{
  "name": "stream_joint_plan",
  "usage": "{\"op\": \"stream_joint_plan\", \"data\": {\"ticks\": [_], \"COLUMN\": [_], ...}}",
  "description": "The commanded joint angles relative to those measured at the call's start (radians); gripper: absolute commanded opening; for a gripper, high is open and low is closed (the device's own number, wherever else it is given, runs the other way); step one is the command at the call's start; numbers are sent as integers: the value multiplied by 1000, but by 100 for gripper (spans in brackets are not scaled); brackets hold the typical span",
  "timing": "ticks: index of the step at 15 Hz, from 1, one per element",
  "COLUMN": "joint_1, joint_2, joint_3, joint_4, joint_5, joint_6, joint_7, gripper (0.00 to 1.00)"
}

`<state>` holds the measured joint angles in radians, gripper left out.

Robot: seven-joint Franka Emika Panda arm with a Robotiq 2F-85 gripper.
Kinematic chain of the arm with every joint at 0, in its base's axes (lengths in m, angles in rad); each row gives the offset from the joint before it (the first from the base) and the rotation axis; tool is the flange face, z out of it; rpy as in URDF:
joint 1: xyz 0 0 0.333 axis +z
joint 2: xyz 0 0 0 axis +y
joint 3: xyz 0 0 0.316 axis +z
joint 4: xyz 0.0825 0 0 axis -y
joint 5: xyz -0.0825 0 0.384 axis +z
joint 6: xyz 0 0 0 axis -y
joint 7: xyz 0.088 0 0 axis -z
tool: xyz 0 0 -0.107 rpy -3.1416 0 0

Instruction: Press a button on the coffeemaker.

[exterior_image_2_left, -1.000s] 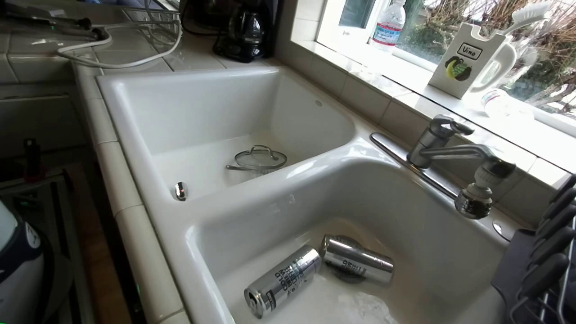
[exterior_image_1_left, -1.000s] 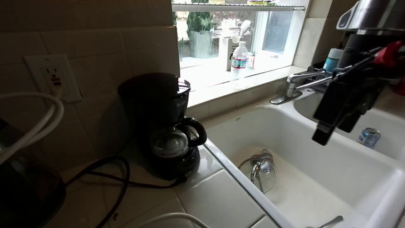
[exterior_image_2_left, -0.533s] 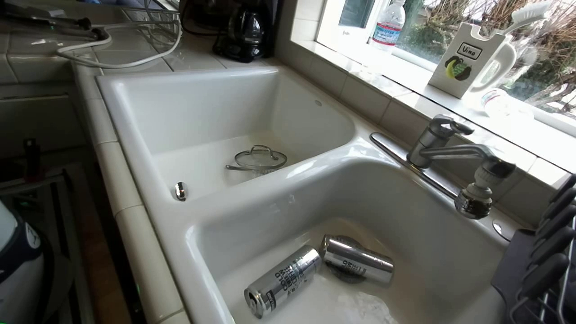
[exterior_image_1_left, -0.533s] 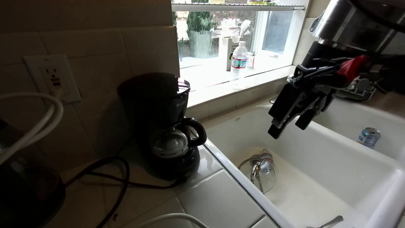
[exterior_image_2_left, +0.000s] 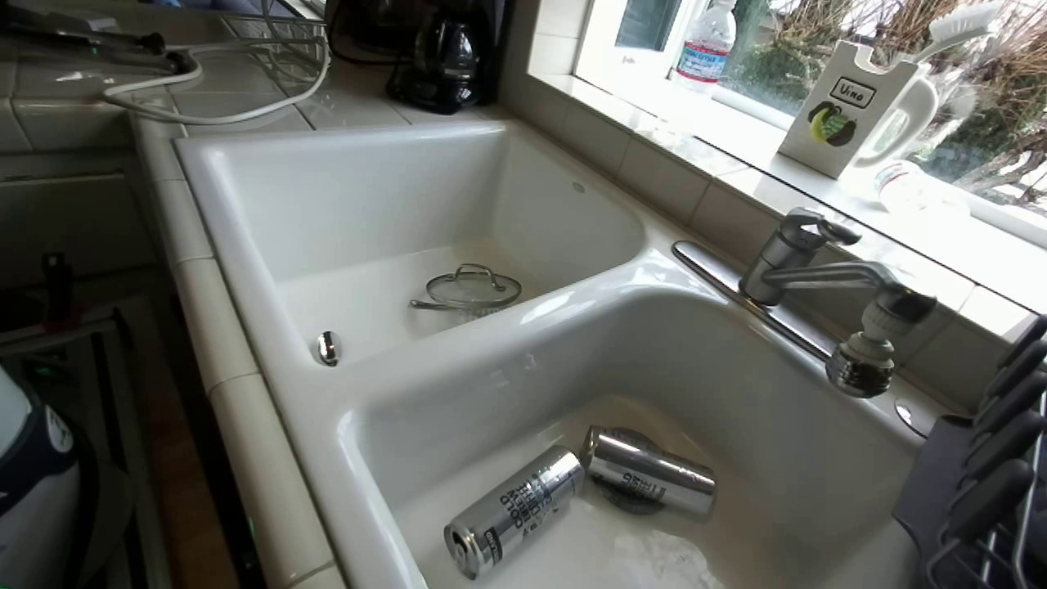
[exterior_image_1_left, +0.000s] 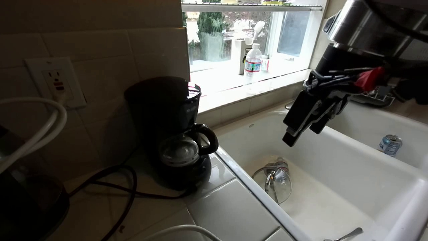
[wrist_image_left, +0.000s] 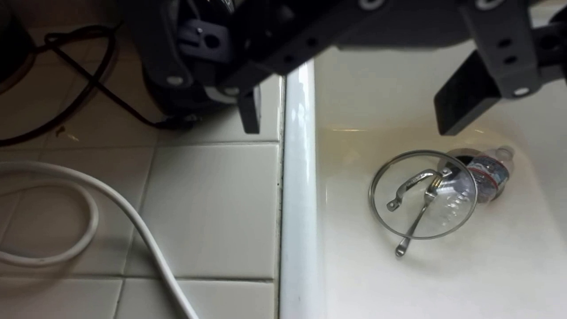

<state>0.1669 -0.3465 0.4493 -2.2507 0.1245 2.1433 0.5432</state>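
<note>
The small black coffeemaker [exterior_image_1_left: 160, 110] stands upright on the tiled counter left of the sink, its round glass carafe [exterior_image_1_left: 180, 152] in place with the handle toward the sink. It also shows in an exterior view [exterior_image_2_left: 450, 53] at the counter's back. In the wrist view its dark base [wrist_image_left: 186, 102] is partly hidden behind my left finger linkage. A small pale piece shows at the base's front edge; I cannot tell if it is the button. My gripper [exterior_image_1_left: 303, 134] hangs tilted above the near sink basin, right of the coffeemaker and apart from it. In the wrist view the gripper [wrist_image_left: 354, 119] is open and empty.
The white sink rim [wrist_image_left: 299, 199] borders the counter. A glass lid [wrist_image_left: 423, 195], a fork and a plastic bottle [wrist_image_left: 489, 175] lie in the basin. A white cable [wrist_image_left: 128, 208] and black cord [exterior_image_1_left: 133, 190] cross the counter. A faucet [exterior_image_2_left: 818, 270] stands behind the sink.
My gripper has come left toward the coffeemaker over the sink, mostly in the first half second, with only a slight shift since. The coffeemaker has not moved.
</note>
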Motion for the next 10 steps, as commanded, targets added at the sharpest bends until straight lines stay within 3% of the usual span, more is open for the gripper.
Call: {"op": "stream_joint_plan", "data": {"ticks": [1, 4, 5, 6, 10], "joint_1": [22, 40, 49, 54, 87], "joint_2": [121, 206, 230, 255, 354], "joint_3": [11, 13, 10, 9, -2], "joint_4": [49, 54, 48, 44, 37], "joint_5": [-110, -169, -175, -200, -304], "joint_6": [53, 151, 200, 236, 377], "joint_7": [-41, -22, -9, 5, 82], "gripper": [100, 100, 75, 75, 42]}}
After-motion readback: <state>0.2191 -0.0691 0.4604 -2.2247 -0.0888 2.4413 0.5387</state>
